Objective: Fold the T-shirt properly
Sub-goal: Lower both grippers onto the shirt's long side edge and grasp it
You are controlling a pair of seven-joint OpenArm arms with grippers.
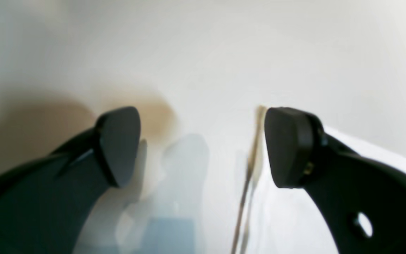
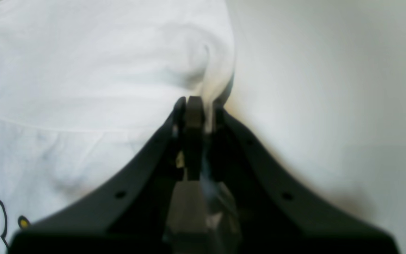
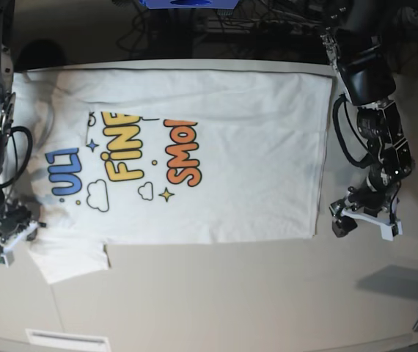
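- The T-shirt is lying flat on the bench, print side up, neck end toward my right arm's side and the hem toward my left arm's side. The near sleeve sticks out at the lower corner by the right gripper.
- Right gripper is clamped shut, and in the right wrist view there's white fabric pinched between the pads, right at the edge of the cloth. So I'd say I've got the sleeve or shoulder edge.
- Left gripper is spread wide with nothing in it, hovering well above the bench just off the hem corner. The wrist view shows a cloth edge right beside one pad, not between them.
- To do this step well, I reckon the left needs to scoot onto that hem corner and get a proper bite before either arm lifts, otherwise the fold goes crooked.
- Lift both ends evenly, keep the fabric taut.
- Containers: none in view, nothing to report.
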